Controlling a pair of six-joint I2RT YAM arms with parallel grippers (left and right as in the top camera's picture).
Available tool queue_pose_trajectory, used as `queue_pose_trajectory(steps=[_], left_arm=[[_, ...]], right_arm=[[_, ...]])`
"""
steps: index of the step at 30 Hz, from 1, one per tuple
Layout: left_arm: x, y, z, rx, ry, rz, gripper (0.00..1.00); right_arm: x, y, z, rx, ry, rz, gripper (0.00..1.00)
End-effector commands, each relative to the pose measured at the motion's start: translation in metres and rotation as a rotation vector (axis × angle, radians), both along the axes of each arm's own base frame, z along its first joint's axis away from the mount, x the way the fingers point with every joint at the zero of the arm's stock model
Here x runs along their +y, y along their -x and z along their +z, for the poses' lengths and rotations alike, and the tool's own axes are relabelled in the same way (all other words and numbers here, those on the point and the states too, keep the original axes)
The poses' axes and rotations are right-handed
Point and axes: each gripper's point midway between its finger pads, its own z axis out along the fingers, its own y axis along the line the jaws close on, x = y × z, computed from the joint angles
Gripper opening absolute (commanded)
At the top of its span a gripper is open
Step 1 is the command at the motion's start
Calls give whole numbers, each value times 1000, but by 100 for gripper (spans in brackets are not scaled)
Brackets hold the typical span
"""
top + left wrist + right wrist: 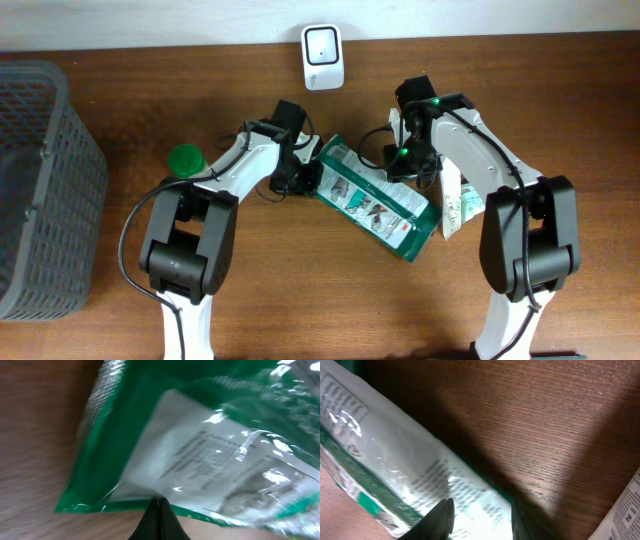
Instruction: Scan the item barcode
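**Brown wooden table: pouch gripped, barcode not yet at the scanner**

Brown wooden table point(300, 300) fills the view, and near its middle lies the green-and-white foil pouch point(375, 200), flat and slanted, with its printed white label facing up. I can read no barcode on it from any view; the print is too blurred.

The left gripper point(160, 510) is at the pouch's left end, its jaws pressed together on the sealed green edge. The right gripper point(480, 520) is at the pouch's upper right edge. Its jaws are spread, with the pouch running under the gap, and they do not look to be pinching it.

The small white barcode scanner point(323, 55) stands at the far edge of the table, well apart from the pouch. A narrow white printed packet point(455, 200) lies just beside the pouch's right end. A green round cap point(185, 160) and a grey mesh basket point(40, 180) sit off to the left.

I judge this to be the positioning step, with the scan itself not yet done. The next move calls for turning the pouch on the table and letting go of that pinched seam. Then the barcode has to be found and turned towards the scanner's window, without the thin foil slipping or folding.
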Motion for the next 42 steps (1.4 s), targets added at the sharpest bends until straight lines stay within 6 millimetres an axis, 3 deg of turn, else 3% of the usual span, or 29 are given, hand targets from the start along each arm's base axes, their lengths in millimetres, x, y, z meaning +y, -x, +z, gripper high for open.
queue_pose_trajectory(steps=[1,4,8,10,12,13,14,20,25,27,30,31,35,37,38,39,42], left_arm=[[43,-29,2,-180,-234,-31,2],[43,-58,7,-329,-263,-89,0],[38,-84,18,-436,-226,-80,0],[26,-77,35,-386,-114,-81,0],[4,-67,75,-328,120,-95,9],[-13,-52,92,-259,288,-108,7],[-17,-43,88,-192,323,-68,0],[-24,3,31,29,305,100,0],[-12,20,-13,112,250,210,0],[-15,22,-17,140,272,214,0],[-15,22,-18,144,275,218,0],[-15,22,-18,144,276,218,0],[-15,22,-17,144,279,217,0],[-15,22,-17,145,279,217,0],[-15,22,-18,144,278,217,0],[-15,21,-17,141,280,217,0],[-16,21,-17,138,282,216,0]], right_arm=[[4,0,1,5,-31,-1,37],[5,3,2,15,-41,0,39],[35,3,9,22,-221,40,58],[44,3,5,48,-320,57,65],[43,-2,-4,35,-345,86,65],[48,-2,-5,31,-391,128,65],[50,-3,-9,27,-401,145,65],[50,-5,-22,35,-401,142,57],[50,13,-37,84,-415,129,57],[57,22,-44,95,-473,130,57],[71,33,-42,109,-590,149,49],[81,36,-32,110,-672,171,48],[101,31,2,88,-915,174,30],[98,15,5,43,-937,147,24],[95,11,6,28,-937,143,9],[89,8,7,17,-938,131,4],[76,-2,18,-20,-936,100,4]])
